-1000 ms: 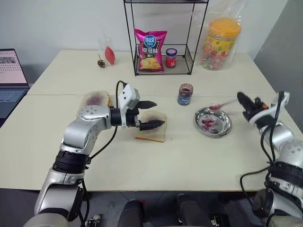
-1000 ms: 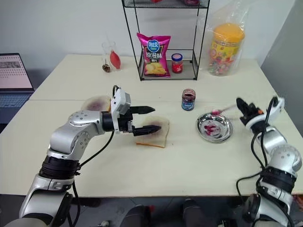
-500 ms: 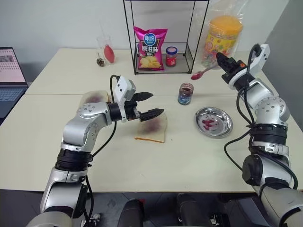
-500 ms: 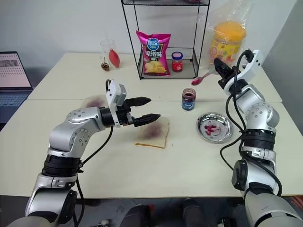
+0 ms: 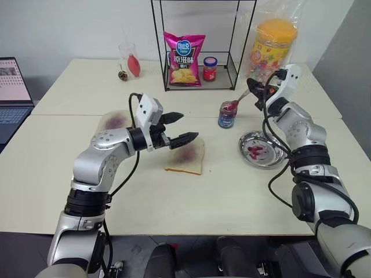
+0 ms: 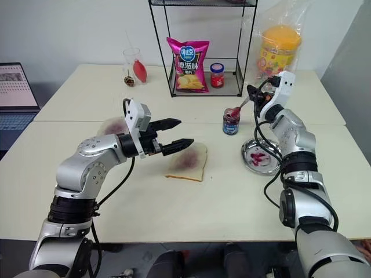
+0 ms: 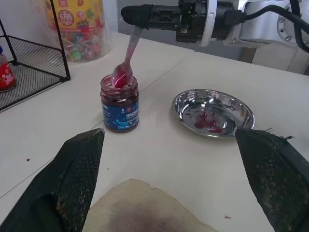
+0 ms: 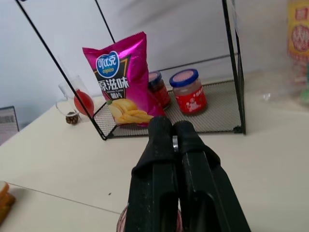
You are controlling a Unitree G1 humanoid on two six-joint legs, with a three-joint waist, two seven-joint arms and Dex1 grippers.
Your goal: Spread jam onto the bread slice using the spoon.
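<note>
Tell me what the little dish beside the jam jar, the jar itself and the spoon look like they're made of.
The dish looks like polished metal, probably stainless steel: it mirrors light around its rim. The jam jar seems clear glass with a blue printed label, dark jam showing through. The spoon, in the right gripper, has a pale, jam-smeared handle; metal or plastic is hard to tell.

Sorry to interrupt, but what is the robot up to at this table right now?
It is making jam on bread. The right gripper, shut on the spoon, has the spoon's bowl at the mouth of the jam jar. The left gripper hovers open over the bread slice, which already carries a purple streak.
</note>
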